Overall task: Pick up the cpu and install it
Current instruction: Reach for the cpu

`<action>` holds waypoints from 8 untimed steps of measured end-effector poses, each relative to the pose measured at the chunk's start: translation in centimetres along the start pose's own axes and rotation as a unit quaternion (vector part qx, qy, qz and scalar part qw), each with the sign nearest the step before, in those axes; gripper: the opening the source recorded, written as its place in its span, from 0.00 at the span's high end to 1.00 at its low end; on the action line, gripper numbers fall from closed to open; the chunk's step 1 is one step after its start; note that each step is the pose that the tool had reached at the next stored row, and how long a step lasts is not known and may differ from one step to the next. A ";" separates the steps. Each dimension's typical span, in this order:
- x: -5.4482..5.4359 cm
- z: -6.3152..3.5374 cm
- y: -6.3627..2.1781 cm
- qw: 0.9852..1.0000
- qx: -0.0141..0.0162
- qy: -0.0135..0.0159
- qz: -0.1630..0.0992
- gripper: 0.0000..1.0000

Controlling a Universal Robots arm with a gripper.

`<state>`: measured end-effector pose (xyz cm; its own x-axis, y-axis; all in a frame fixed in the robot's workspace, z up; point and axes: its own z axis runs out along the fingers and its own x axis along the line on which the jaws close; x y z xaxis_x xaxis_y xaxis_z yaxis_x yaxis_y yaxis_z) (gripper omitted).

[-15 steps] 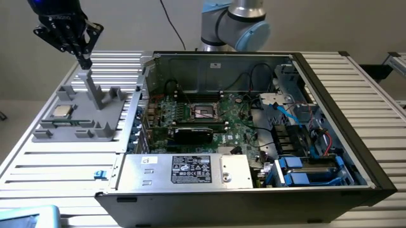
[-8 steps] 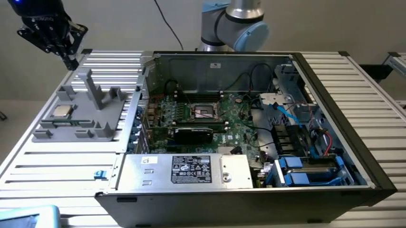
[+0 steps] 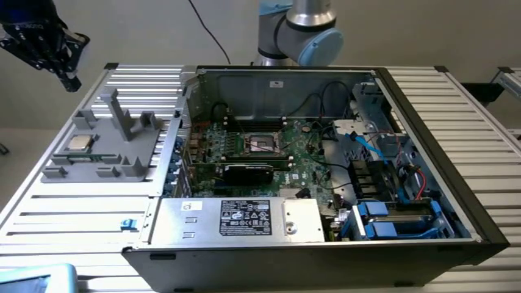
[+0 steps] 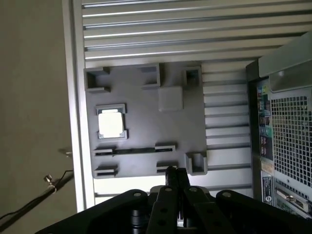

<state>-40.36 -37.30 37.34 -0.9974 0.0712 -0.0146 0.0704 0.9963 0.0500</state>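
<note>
On the grey holder [image 4: 146,134], cpu [image 4: 110,124] lying flat, end effector [image 4: 174,176] well apart, pressed together, holding nothing.

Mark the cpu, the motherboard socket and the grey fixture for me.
cpu [image 3: 79,143], exterior view, middle of its silvery top.
motherboard socket [image 3: 262,144], exterior view, centre inside the black frame.
grey fixture [image 4: 146,124], wrist view, bare flat plate.

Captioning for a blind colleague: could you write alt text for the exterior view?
A cpu sits in a grey fixture at the exterior view's left, beside an open computer case with its motherboard socket exposed. The shut gripper hangs clear of both, holding nothing.
</note>
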 end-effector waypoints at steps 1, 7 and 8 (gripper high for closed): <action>0.5 0.03 -0.03 1.000 0.000 0.000 0.000 0.88; 3.2 0.21 -0.14 1.000 0.000 0.002 0.000 0.88; 3.7 0.26 -0.13 1.000 0.000 0.002 0.000 0.88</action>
<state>-44.02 -37.15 37.02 -0.9974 0.0711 -0.0102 0.0706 0.9963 0.0496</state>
